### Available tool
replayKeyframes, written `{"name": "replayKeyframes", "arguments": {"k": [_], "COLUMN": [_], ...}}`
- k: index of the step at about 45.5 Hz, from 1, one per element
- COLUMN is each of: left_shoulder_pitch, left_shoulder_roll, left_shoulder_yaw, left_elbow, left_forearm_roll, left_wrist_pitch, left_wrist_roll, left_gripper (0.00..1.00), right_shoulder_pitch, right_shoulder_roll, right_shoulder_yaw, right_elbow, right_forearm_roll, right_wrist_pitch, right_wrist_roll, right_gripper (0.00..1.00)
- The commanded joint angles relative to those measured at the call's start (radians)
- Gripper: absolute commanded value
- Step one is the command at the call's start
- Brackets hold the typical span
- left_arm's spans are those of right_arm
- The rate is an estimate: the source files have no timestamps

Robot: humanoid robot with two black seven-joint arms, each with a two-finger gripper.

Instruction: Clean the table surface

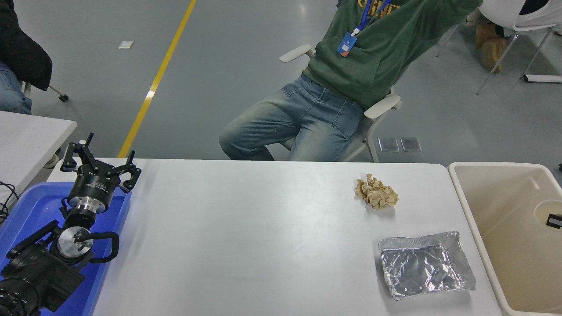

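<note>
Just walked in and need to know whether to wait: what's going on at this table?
A clean-up is under way. A white paper cup is being lowered into the beige bin at the table's right end. A crumpled brown paper ball and a foil pouch remain on the white table surface. The left gripper sits open over the blue tray. The right arm is barely in view. A person sits across, hands off.

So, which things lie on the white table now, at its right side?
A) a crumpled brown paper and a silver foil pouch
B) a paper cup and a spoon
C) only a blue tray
A: the crumpled brown paper and the silver foil pouch both rest on the white table.
</note>
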Motion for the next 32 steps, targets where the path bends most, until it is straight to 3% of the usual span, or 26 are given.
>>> {"name": "replayKeyframes", "arguments": {"k": [1,2,3,7,8,32], "left_shoulder_pitch": [0.000,0.000,0.000,0.000,0.000,0.000], "left_shoulder_roll": [0.000,0.000,0.000,0.000,0.000,0.000], "left_shoulder_yaw": [0.000,0.000,0.000,0.000,0.000,0.000], "left_elbow": [0.001,-0.001,-0.001,0.001,-0.001,-0.001], "left_forearm_roll": [-0.002,0.000,0.000,0.000,0.000,0.000], "left_wrist_pitch": [0.000,0.000,0.000,0.000,0.000,0.000], "left_wrist_roll": [0.000,0.000,0.000,0.000,0.000,0.000], "left_gripper": [1.00,1.00,1.00,1.00,1.00,1.00], "right_shoulder_pitch": [-0.004,-0.004,-0.004,-0.003,-0.003,-0.003], "right_shoulder_roll": [0.006,0.006,0.005,0.003,0.005,0.006], "right_shoulder_yaw": [-0.005,-0.008,-0.009,-0.009,-0.009,-0.005], "right_elbow": [-0.003,-0.003,-0.003,-0.003,-0.002,-0.002], "right_forearm_roll": [0.001,-0.001,-0.001,-0.001,-0.001,0.001], "right_wrist_pitch": [-0.014,-0.016,-0.016,-0.024,-0.024,-0.027], "right_wrist_roll": [-0.003,-0.002,-0.002,0.001,0.000,0.000], "right_gripper": [0.00,0.02,0.17,0.91,1.00,1.00]}}
